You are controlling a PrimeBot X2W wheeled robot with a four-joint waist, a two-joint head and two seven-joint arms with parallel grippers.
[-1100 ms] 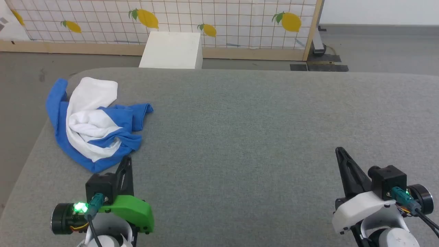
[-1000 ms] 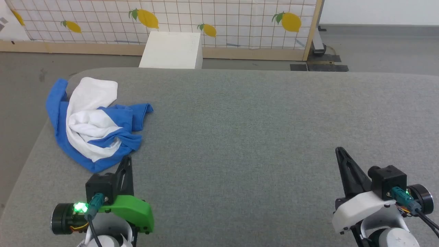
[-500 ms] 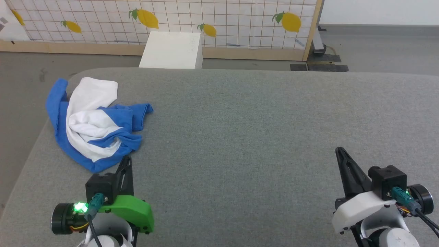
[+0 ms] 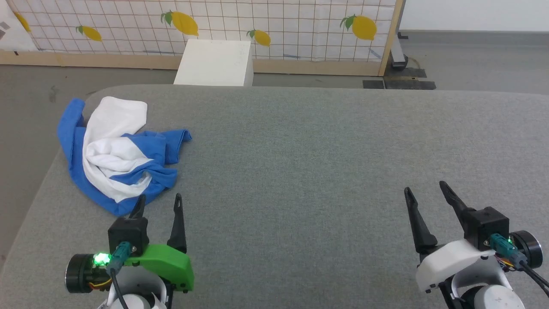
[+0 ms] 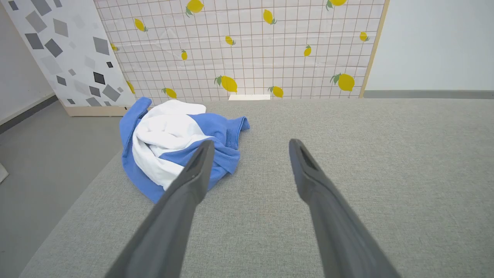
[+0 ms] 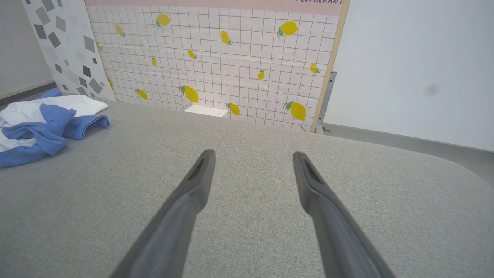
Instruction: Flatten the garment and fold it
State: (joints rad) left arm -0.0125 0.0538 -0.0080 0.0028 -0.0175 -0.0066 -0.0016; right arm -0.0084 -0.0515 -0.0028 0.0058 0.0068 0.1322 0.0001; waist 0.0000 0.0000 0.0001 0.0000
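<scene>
My left tool (image 4: 159, 197) is released. Its two dark fingers (image 5: 185, 185) stand well apart with nothing between them, and it sits over the near left part of the worktop (image 4: 300, 150). My right tool (image 4: 424, 187) is released too, its fingers spread and empty, over the near right part of the same grey cloth surface. The two tools are well apart, and both point away from me toward the far edge.

The shirt (image 4: 116, 154) lies in a crumpled heap at the far left of the worktop, just ahead of my left tool. White cloth is bunched in the middle, with blue folds wrapped around and across it. One blue piece reaches out to the right and ends in a hemmed edge. Another blue piece runs along the left side of the heap, right at the rounded left edge of the worktop. The near blue edge of the heap appears just beside the tip of my left tool's outer finger; the finger is above the cloth and they do not touch. In my left wrist view that fingertip lines up over the near blue fold. In my right wrist view the shirt sits far off to the left, well apart from that tool.

Beyond the far edge a white box (image 4: 214, 62) stands on the grey floor (image 4: 25, 98). Behind it is a wood-framed panel (image 4: 279, 21) printed with a grid and yellow lemons.
</scene>
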